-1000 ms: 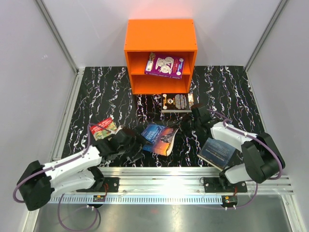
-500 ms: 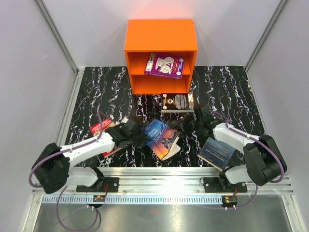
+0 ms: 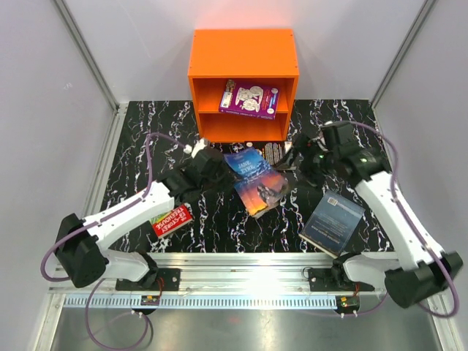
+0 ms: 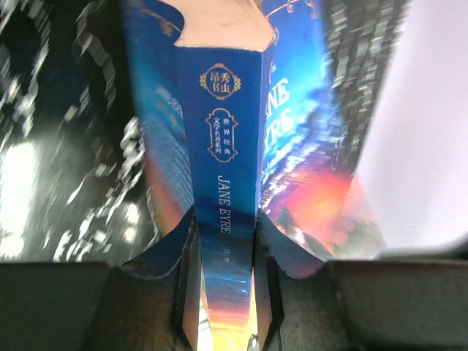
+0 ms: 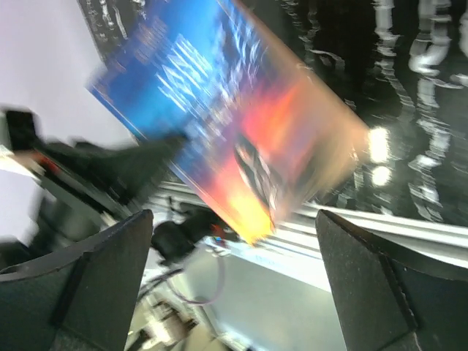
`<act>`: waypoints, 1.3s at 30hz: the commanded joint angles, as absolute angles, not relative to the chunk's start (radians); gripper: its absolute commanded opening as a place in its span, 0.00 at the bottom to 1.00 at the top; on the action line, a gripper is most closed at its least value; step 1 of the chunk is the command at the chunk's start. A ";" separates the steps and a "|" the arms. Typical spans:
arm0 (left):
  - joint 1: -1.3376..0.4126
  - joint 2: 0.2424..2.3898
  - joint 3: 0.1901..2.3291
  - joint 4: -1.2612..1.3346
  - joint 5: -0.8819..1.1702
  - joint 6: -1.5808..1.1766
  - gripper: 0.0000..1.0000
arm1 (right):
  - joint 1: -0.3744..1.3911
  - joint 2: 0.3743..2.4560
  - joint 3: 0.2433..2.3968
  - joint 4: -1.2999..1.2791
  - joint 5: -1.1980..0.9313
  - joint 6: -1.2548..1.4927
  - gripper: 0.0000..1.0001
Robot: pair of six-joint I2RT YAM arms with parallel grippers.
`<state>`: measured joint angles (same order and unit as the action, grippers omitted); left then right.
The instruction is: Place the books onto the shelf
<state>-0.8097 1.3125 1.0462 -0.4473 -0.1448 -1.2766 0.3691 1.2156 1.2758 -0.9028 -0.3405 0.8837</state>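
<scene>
Jane Eyre (image 5: 234, 139) blurred, black book (image 3: 276, 153) seemingly half hidden behind it

Bright, even light is falling from overhead, washing out the top of the orange shelf (image 3: 243, 50) and throwing white glare off the metal rail (image 3: 248, 280) at the near edge of the glossy desk (image 3: 139, 139). At the left wrist the spine of the blue "Jane Eyre" book (image 4: 228, 183) is reading sharp while the desk beside it is smearing into streaks. The right-wrist picture is blurring all over: cover colours are running, desk highlights are stretching, and the fingers (image 5: 88, 285) of the left pincer (image 5: 234, 227) are showing dark and soft.
</scene>
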 commanded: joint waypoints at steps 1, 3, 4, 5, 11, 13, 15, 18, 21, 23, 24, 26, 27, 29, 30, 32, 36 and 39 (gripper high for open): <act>-0.799 1.318 1.160 -0.157 -0.201 -1.160 0.00 | 0.348 1.093 1.354 -1.270 -0.192 0.721 1.00; -0.787 1.348 1.181 -0.048 -0.178 -1.119 0.00 | 0.347 1.052 1.358 -1.299 -0.195 0.718 1.00; -0.778 1.365 1.190 -0.019 -0.161 -1.109 0.00 | 0.347 1.020 1.351 -1.302 -0.210 0.712 1.00; -0.769 1.380 1.209 0.000 -0.137 -1.103 0.00 | 0.347 1.009 1.347 -1.304 -0.219 0.709 1.00; -0.692 1.577 1.397 0.218 0.191 -1.051 0.00 | 0.345 1.006 1.309 -1.338 -0.219 0.632 1.00; -0.672 1.629 1.512 0.251 0.308 -1.043 0.00 | 0.345 1.011 1.301 -1.335 -0.200 0.606 1.00; -0.649 1.706 1.613 0.284 0.401 -1.054 0.00 | 0.344 1.020 1.299 -1.327 -0.195 0.595 1.00; -0.611 1.790 1.670 0.438 0.523 -1.138 0.00 | 0.342 1.055 1.313 -1.325 -0.183 0.572 1.00; -0.569 1.848 1.709 0.531 0.594 -1.204 0.00 | 0.342 1.078 1.339 -1.331 -0.178 0.554 1.00; -0.548 1.859 1.726 0.525 0.604 -1.216 0.00 | 0.342 1.103 1.356 -1.332 -0.163 0.543 1.00; -0.522 1.867 1.727 0.525 0.617 -1.224 0.00 | 0.342 1.109 1.359 -1.325 -0.161 0.543 1.00; -0.497 1.862 1.697 0.512 0.627 -1.247 0.00 | 0.342 1.138 1.367 -1.312 -0.163 0.543 1.00; -0.474 1.850 1.672 0.538 0.641 -1.264 0.00 | 0.342 1.158 1.373 -1.305 -0.167 0.545 1.00; -0.457 1.835 1.590 0.595 0.672 -1.293 0.00 | 0.342 1.176 1.379 -1.290 -0.170 0.545 1.00; -0.440 1.819 1.556 0.601 0.676 -1.286 0.00 | 0.342 1.195 1.381 -1.287 -0.176 0.546 1.00; -0.420 1.776 1.452 0.595 0.669 -1.266 0.00 | 0.342 1.210 1.381 -1.275 -0.186 0.549 1.00; -0.361 1.762 1.329 0.692 0.710 -1.318 0.00 | 0.339 1.247 1.385 -1.272 -0.196 0.549 1.00; -0.341 1.778 1.307 0.707 0.739 -1.324 0.00 | 0.341 1.261 1.379 -1.270 -0.196 0.551 1.00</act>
